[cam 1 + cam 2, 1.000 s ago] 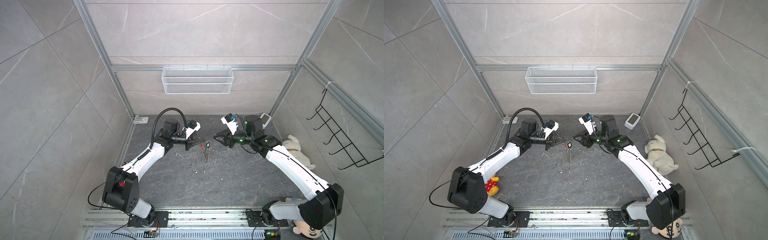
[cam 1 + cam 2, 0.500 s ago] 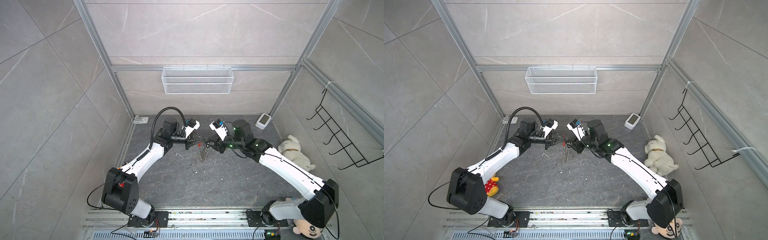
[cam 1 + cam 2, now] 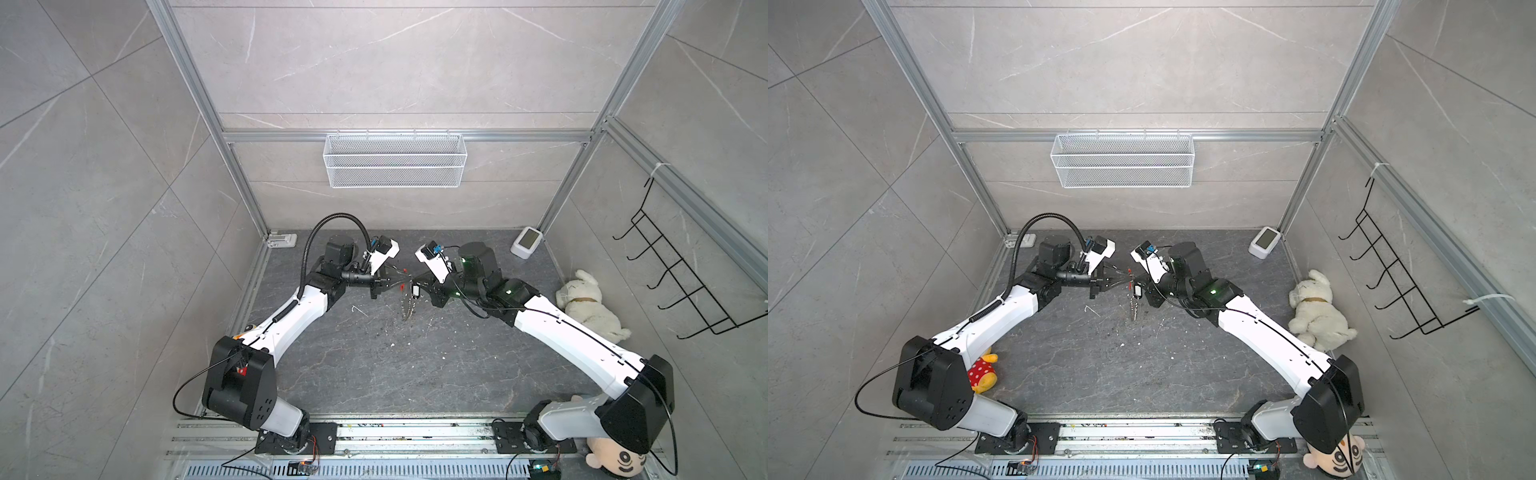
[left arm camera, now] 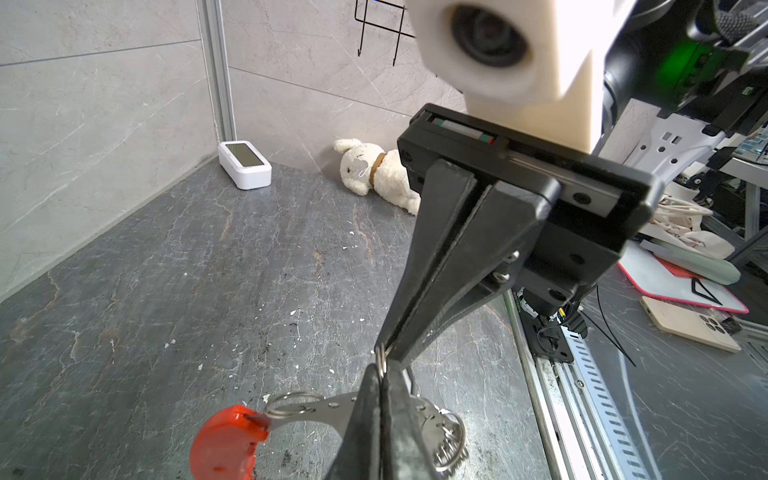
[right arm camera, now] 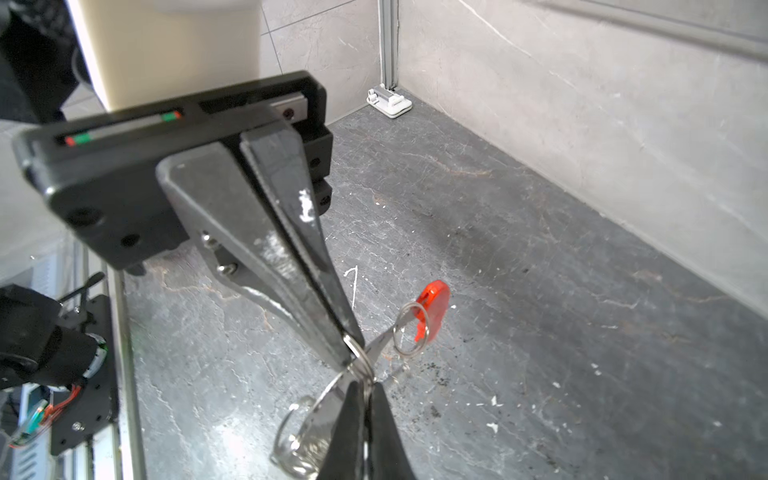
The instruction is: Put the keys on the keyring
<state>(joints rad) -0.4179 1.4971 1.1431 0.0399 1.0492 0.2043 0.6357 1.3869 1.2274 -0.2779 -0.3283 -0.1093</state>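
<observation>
Above the middle of the floor my left gripper [image 3: 398, 282] and right gripper [image 3: 417, 283] meet tip to tip. The keyring [image 4: 312, 411] is a bunch of silver pieces and split rings with a red plastic piece [image 4: 224, 440]. My left gripper [image 4: 381, 370] is shut on it. My right gripper [image 5: 365, 384] is shut on a silver ring [image 5: 356, 353] of the same bunch, right at the left fingertips. In both top views the black, white-faced key [image 3: 414, 291] [image 3: 1137, 289] hangs under the tips, with silver pieces [image 3: 407, 309] dangling below it.
A small white bent wire [image 3: 358, 308] lies on the floor near the left arm. A white device [image 3: 527, 248] stands in the back right corner and a white plush [image 3: 590, 307] lies by the right wall. A wire basket [image 3: 395, 160] and a black hook rack [image 3: 673, 282] hang on the walls.
My right arm has swung left to the left gripper's tips, and its jaws have closed on a ring of the bunch. The left arm has held still with the bunch.
</observation>
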